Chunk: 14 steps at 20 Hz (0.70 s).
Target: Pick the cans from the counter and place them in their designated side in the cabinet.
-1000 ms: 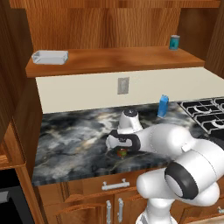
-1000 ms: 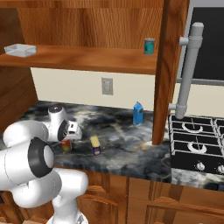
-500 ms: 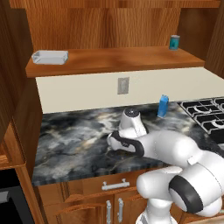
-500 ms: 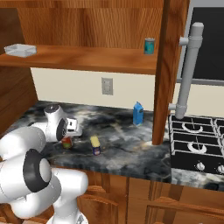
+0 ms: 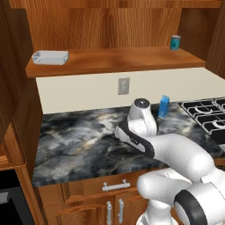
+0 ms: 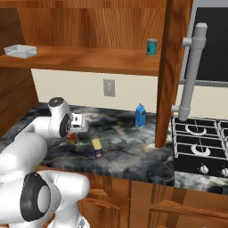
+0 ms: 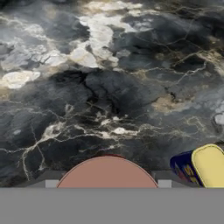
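- Red can (image 7: 106, 172) sits right under the hand camera, its round top against the lower edge; in the right base view it hangs in the claw, lifted off the counter (image 6: 124, 147), mostly hidden by the wrist.
- The claw grasps it: the can has risen along with the claw.
- Blue can (image 6: 96, 148) with the yellow top stands just beside the red one, on the counter. A wide sideways swing could knock it over, and it would likely roll on the smooth stone.
- If the fingers grip off-centre, the round can could squirt out or tip; the top looks roughly centred, which helps.
- The lift to the cabinet shelf (image 5: 114, 61) is the riskier part, in my judgement: the shelf lip juts out above the counter, so a can carried straight up could strike its underside.
- On the shelf a teal can (image 5: 175, 42) stands near one end and a pale tray (image 5: 50, 57) near the other; choosing the wrong side would spoil the sorting.
- The blue carton (image 5: 163, 107) stands by the back wall, well apart.
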### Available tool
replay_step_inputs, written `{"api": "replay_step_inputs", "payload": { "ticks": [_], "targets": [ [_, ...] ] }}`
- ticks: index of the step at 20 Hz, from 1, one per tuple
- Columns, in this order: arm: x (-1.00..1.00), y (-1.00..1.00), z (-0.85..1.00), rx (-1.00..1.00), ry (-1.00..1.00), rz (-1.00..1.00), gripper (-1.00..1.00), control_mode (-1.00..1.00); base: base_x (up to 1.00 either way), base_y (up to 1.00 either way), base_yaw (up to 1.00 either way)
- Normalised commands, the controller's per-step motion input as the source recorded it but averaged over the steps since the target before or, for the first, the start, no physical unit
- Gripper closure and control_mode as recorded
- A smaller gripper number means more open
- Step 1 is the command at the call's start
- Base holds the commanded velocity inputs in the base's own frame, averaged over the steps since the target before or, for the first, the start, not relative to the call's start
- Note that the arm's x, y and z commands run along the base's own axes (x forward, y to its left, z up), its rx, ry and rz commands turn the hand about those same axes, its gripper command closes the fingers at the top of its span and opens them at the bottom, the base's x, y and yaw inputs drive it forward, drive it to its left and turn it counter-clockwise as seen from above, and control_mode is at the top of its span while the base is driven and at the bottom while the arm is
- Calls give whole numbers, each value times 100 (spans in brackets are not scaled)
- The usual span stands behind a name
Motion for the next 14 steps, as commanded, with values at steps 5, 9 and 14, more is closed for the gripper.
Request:
{"api": "replay_step_inputs", "payload": {
  "ticks": [5,9,14],
  "targets": [
    [-15,-26,54,0,0,0,100,-100,0,0,0],
    [-26,-23,47,-1,-4,0,100,-100,0,0,0],
    [-25,-22,40,0,-1,0,100,-100,0,0,0]
  ]
}}
